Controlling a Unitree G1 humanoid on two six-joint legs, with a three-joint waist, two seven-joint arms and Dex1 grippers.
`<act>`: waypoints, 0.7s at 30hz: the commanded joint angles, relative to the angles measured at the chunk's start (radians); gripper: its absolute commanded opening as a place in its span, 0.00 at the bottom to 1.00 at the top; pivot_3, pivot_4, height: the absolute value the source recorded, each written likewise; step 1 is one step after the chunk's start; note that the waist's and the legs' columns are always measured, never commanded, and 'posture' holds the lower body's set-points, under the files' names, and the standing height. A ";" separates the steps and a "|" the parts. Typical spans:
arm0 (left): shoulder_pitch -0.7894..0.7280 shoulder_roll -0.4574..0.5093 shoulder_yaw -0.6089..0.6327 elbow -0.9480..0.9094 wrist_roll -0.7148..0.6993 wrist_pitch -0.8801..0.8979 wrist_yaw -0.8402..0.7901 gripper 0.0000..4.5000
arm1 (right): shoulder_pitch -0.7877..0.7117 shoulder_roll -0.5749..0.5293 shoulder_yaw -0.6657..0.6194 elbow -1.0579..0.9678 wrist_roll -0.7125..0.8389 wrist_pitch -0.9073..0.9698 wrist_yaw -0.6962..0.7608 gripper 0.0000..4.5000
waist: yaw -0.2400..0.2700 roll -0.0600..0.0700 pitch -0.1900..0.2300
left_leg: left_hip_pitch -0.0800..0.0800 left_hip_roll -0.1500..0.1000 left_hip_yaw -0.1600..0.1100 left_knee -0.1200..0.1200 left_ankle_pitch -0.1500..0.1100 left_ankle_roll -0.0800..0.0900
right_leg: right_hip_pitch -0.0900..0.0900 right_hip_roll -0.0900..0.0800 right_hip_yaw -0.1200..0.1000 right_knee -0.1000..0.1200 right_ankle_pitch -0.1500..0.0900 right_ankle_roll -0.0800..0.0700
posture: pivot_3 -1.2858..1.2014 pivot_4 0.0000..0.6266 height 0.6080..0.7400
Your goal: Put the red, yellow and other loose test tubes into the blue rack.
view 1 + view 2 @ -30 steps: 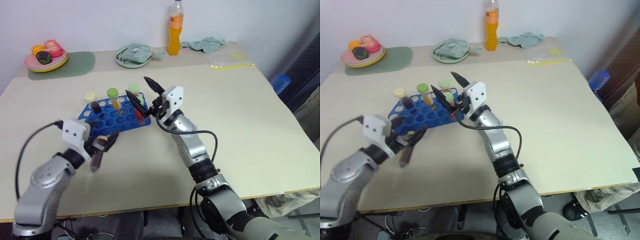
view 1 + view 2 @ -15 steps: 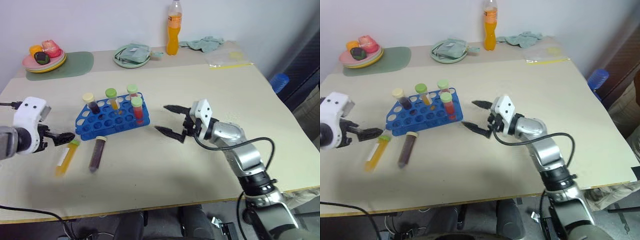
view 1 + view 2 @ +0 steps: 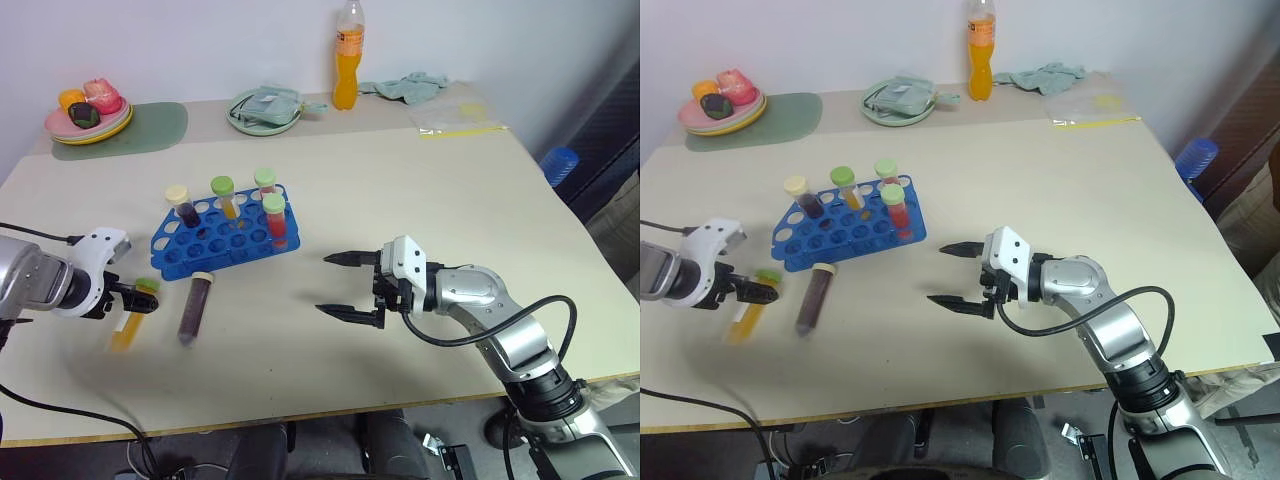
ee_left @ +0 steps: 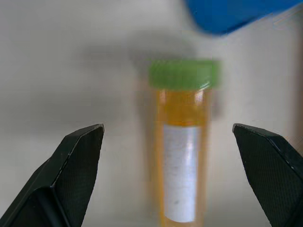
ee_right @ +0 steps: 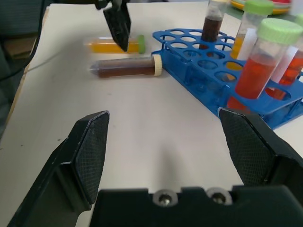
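Across the beige table (image 3: 500,200) we see the blue rack (image 3: 225,240) holding four upright tubes. Just in front of the rack lie a yellow tube (image 3: 130,318) and a dark purple tube (image 3: 192,305). Our left gripper (image 4: 180,156) hangs spread wide over the yellow tube; our right gripper (image 3: 345,285), also wide, holds nothing beside the rack.
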 commanded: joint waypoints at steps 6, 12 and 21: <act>0.038 -0.003 0.088 -0.004 0.069 -0.026 0.018 0.17 | 0.010 0.028 0.014 -0.043 -0.017 -0.020 -0.029 0.92 | 0.000 0.000 0.000 | 0.000 0.000 0.000 0.000 0.000 0.000 | 0.000 0.000 0.000 0.000 0.000 0.000 | 0.52 0.24 1.00; 0.180 -0.147 0.441 -0.067 0.234 -0.440 0.239 0.16 | 0.008 0.035 0.016 -0.029 -0.011 -0.016 -0.027 0.92 | 0.001 0.000 0.000 | 0.000 0.001 -0.001 0.000 0.000 0.000 | -0.001 -0.001 0.000 0.001 0.000 0.000 | 0.52 0.24 1.00; 0.346 -0.681 0.619 -0.654 0.088 -0.985 0.265 0.16 | 0.003 0.052 0.018 0.016 -0.011 -0.029 -0.017 0.92 | 0.033 -0.006 -0.003 | -0.001 0.000 0.000 0.003 0.000 -0.001 | 0.002 -0.006 0.000 -0.004 0.002 0.002 | 0.52 0.24 1.00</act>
